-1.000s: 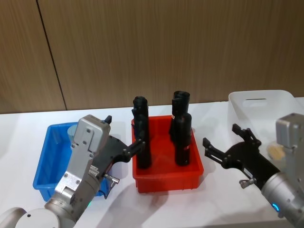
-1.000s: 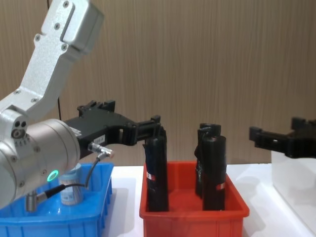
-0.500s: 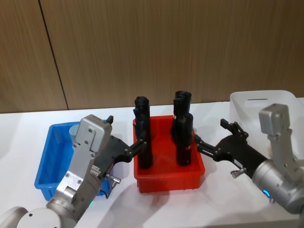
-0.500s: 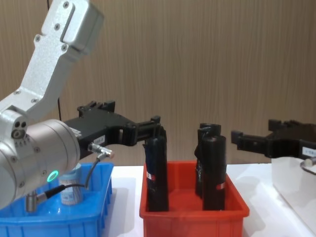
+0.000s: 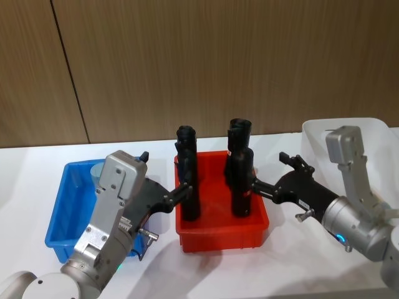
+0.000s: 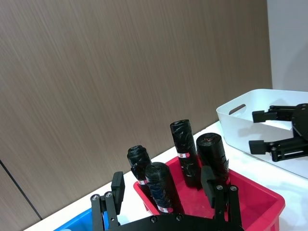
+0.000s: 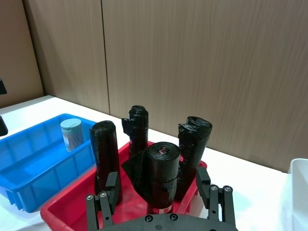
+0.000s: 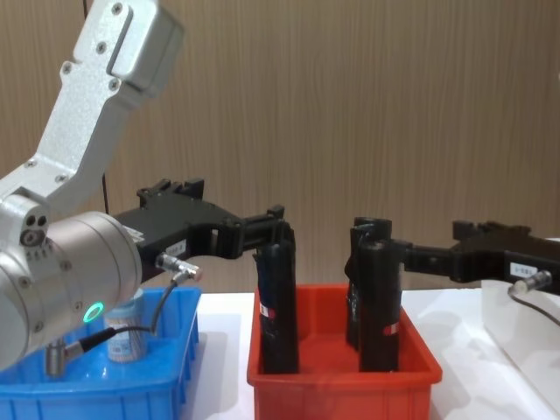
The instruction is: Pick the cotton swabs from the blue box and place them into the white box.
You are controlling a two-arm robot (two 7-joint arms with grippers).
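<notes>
One jar of cotton swabs [image 7: 71, 134], clear with a pale blue lid, stands upright at the back of the blue box [image 5: 61, 208]; the chest view has the jar [image 8: 127, 338] behind my left arm. My left gripper [image 5: 163, 174] hangs open and empty between the blue box and the red bin, its fingertips beside a black cylinder [image 6: 162, 190]. Open and empty as well, my right gripper [image 5: 272, 173] reaches from the white box [image 5: 349, 132] side to the red bin's right edge, close to another black cylinder [image 7: 161, 175].
A red bin [image 5: 221, 235] with several tall black cylinders sits between the blue box and the white box. White table surface [image 5: 280, 261] lies in front of the bins. A wooden wall stands behind.
My right gripper has swung left, from beside the white box to the red bin's right side, staying open. The left arm has not moved.
</notes>
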